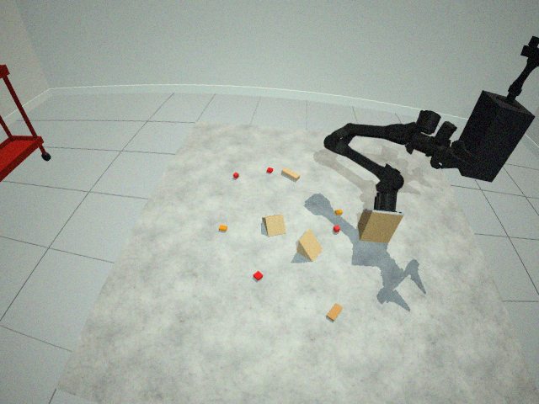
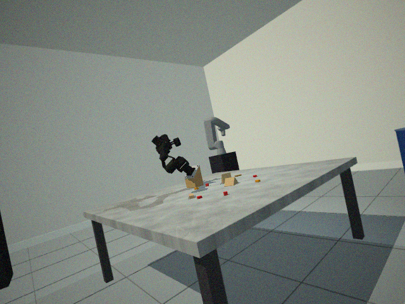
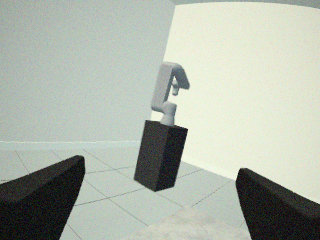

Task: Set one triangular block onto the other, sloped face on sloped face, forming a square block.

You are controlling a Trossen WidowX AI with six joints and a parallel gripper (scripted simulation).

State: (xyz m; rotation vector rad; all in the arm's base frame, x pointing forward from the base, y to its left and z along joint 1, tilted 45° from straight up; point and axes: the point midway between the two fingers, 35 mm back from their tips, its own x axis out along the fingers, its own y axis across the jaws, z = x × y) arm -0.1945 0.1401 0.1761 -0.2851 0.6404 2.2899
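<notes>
From above: wooden wedge (image 1: 274, 225) (image 2: 230, 182) apart from second wedge (image 1: 309, 246) (image 2: 225, 178) at four o'clock; pincer (image 1: 455, 164) (image 2: 163, 141) (image 3: 163, 172) raised toward two o'clock, released.

Grey-mottled white table (image 1: 209, 339) (image 2: 183, 225) (image 3: 187, 227), black arm (image 1: 370, 130) (image 2: 173, 164)

Small red cubes (image 1: 258, 275) (image 2: 225, 193) and orange blocks (image 1: 222, 227) (image 2: 257, 180) lie scattered, well apart, along with a pale wooden bar (image 1: 290, 174) (image 2: 191, 196). Beyond the worktop (image 1: 209, 330) (image 2: 183, 225) (image 3: 187, 225), a grey robot arm (image 2: 209, 133) (image 3: 161, 87) stands on a black pedestal (image 2: 224, 163) (image 3: 150, 155). A red cart (image 1: 19, 104) shows at the top view's left edge; something blue (image 2: 400, 144) is cut off at the exterior view's right.
</notes>
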